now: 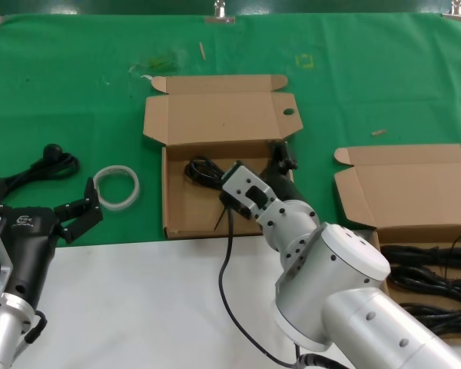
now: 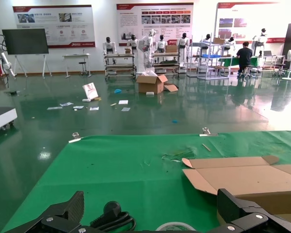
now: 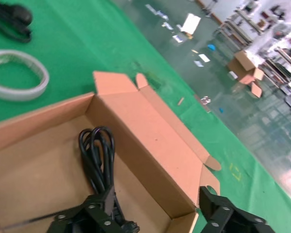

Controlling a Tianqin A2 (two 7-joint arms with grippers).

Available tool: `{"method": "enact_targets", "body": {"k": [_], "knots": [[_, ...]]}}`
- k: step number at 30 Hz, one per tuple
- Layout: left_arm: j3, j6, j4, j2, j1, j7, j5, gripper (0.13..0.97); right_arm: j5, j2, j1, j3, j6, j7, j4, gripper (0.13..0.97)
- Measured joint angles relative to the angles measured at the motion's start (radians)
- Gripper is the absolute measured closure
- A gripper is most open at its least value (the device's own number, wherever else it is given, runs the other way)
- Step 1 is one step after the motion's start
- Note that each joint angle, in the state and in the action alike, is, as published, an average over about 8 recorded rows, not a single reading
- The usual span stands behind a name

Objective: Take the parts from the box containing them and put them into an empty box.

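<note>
Left gripper (image 1: 83,212), fingers apart, idles left of the holed box (image 1: 186,212); we see our right gripper (image 1: 280,157) spread above that box, one cable (image 1: 202,170) inside; more cables (image 1: 426,280) right of it in their box (image 1: 412,192).

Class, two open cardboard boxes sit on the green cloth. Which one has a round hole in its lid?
The middle box, where the right gripper reaches in. Its lid tab has the hole; the box on the right, full of cables, shows none.

right gripper (image 3: 153,216) spread over holed box (image 3: 150,131) | coiled cable (image 3: 98,155) inside | white ring (image 3: 14,75) beside
</note>
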Motion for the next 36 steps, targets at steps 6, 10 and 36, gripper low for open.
{"method": "enact_targets", "body": {"k": [6, 10, 36], "knots": [[0.0, 0.0, 0.0, 0.0, 0.0, 0.0, 0.0, 0.132, -0.071, 0.0, -0.048, 0.054, -0.046, 0.114, 0.037, 0.484], [0.0, 0.0, 0.0, 0.0, 0.0, 0.0, 0.0, 0.132, -0.122, 0.0, -0.082, 0.093, -0.079, 0.194, 0.063, 0.384], [0.0, 0.0, 0.0, 0.0, 0.0, 0.0, 0.0, 0.132, -0.452, 0.0, -0.304, 0.345, -0.292, 0.726, 0.233, 0.132]]}}
